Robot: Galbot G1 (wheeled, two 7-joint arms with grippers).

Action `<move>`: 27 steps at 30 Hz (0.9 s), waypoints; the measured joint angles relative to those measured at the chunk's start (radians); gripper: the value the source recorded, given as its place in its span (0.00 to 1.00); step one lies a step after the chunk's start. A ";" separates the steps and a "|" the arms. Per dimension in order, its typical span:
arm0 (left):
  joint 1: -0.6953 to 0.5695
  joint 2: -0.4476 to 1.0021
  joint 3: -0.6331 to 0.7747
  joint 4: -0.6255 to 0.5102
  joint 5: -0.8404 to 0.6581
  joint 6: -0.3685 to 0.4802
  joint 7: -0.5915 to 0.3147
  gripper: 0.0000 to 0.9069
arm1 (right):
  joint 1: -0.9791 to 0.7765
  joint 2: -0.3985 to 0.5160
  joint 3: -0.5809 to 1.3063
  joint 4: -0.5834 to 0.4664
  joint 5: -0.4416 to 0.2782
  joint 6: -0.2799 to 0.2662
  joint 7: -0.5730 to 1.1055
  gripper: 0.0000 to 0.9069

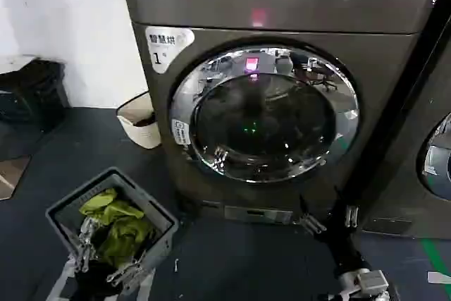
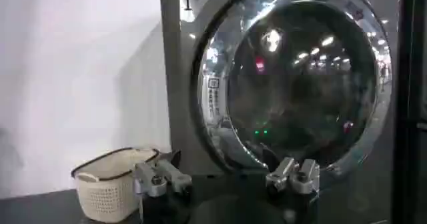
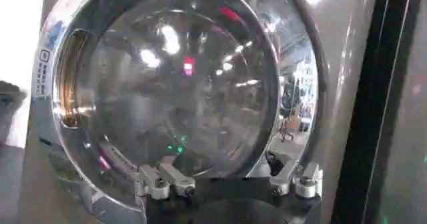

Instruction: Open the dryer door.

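Observation:
The dryer (image 1: 282,5) is a dark grey-brown machine with a white "1" sticker (image 1: 163,46) and a pink light. Its dryer door (image 1: 264,114), chrome rim around dark glass, lies shut against the front. My right gripper (image 1: 329,220) hangs open low in front of the machine, just below the door's lower right rim and apart from it. In the right wrist view the door (image 3: 173,85) looms close beyond that open gripper (image 3: 230,180). My left gripper (image 1: 106,255) stays open over a grey basket at the lower left, with the door (image 2: 300,79) farther off beyond its own jaws (image 2: 227,179).
A grey basket (image 1: 67,209) holding green cloth (image 1: 120,227) stands on the dark floor to the left front. A white woven basket (image 1: 141,128) sits by the machine's left side. A neighbouring grey machine (image 1: 423,153) stands close on the right, a black bin (image 1: 32,93) far left.

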 joint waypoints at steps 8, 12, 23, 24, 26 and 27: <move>-0.003 0.005 0.006 -0.005 0.000 -0.010 0.017 1.00 | 0.115 -0.174 -0.042 0.001 0.211 -0.131 -0.100 1.00; -0.004 0.010 0.006 0.001 0.007 -0.010 0.016 1.00 | 0.208 -0.289 -0.078 -0.048 0.297 -0.159 -0.143 1.00; 0.004 0.008 0.005 -0.002 0.013 -0.004 0.028 1.00 | 0.522 -0.397 -0.286 -0.266 0.362 -0.135 -0.235 1.00; 0.007 0.007 0.003 -0.003 0.013 -0.004 0.028 1.00 | 0.557 -0.395 -0.307 -0.287 0.367 -0.134 -0.233 1.00; 0.012 0.007 -0.004 -0.003 0.013 -0.004 0.028 1.00 | 0.621 -0.385 -0.347 -0.329 0.368 -0.129 -0.233 1.00; 0.013 0.007 -0.007 -0.004 0.013 -0.005 0.028 1.00 | 0.649 -0.380 -0.366 -0.350 0.369 -0.128 -0.233 1.00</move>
